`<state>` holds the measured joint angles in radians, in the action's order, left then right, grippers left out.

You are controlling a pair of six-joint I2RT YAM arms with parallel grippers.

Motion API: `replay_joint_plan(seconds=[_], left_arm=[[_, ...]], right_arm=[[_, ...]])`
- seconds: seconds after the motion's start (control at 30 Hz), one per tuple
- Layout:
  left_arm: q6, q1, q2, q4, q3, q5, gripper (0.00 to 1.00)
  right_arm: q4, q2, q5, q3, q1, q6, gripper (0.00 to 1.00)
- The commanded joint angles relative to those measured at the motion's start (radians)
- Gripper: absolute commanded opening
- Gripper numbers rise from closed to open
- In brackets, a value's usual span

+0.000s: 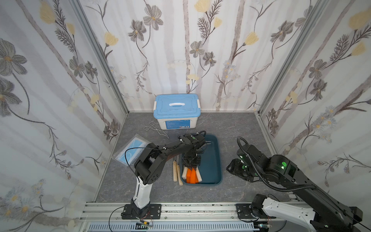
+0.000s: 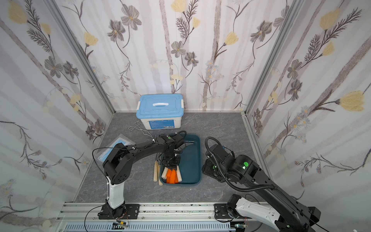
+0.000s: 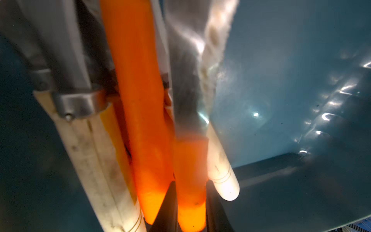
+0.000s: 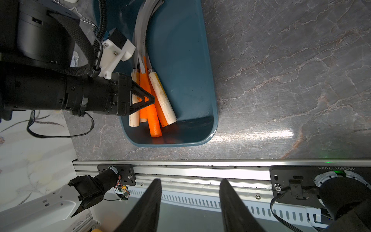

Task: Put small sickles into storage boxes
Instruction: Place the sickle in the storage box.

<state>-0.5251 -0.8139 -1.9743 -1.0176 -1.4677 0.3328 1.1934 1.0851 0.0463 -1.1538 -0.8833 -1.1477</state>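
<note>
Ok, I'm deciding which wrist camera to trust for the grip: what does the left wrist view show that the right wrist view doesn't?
Only the left wrist view: a close-up of the left gripper closed on an orange-handled sickle, and a metal ferrule on a wooden handle.
Only the right wrist view: the left gripper from outside, the grey table, the rail, and the right gripper open and empty.
Both: the teal tray and the sickle handles lying in it.
</note>
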Motion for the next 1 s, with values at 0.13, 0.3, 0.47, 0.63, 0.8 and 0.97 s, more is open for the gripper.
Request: replay_joint_plan(seconds=[0.13,0.3,0.47,0.63,0.8,0.97], left_arm=[[-0.001,-0.001,-0.008,-0.019,-0.017,-0.013,0.04],[0.002,-0.002,-0.008,-0.019,-0.032,-0.012,0.14],[0.004,-0.001,-0.008,-0.021,-0.045,-0.011,0.19],[0.005,-0.003,-0.008,-0.021,-0.045,-0.011,0.23],[0.004,-0.002,-0.004,-0.02,-0.035,-0.011,0.25],[0.007,-0.002,-0.003,-0.018,-0.031,-0.011,0.27]], right_arm=[[-0.004,-0.013,0.009,0.011,0.0,-0.009,0.49],[-0.004,-0.017,0.009,0.014,0.001,-0.009,0.49],[-0.002,-0.016,0.007,0.016,0.001,-0.01,0.49],[-0.003,-0.019,0.007,0.017,0.003,-0.011,0.5],[-0.007,-0.024,0.006,0.026,0.003,-0.012,0.5],[-0.012,-0.027,0.003,0.034,0.003,-0.015,0.5]])
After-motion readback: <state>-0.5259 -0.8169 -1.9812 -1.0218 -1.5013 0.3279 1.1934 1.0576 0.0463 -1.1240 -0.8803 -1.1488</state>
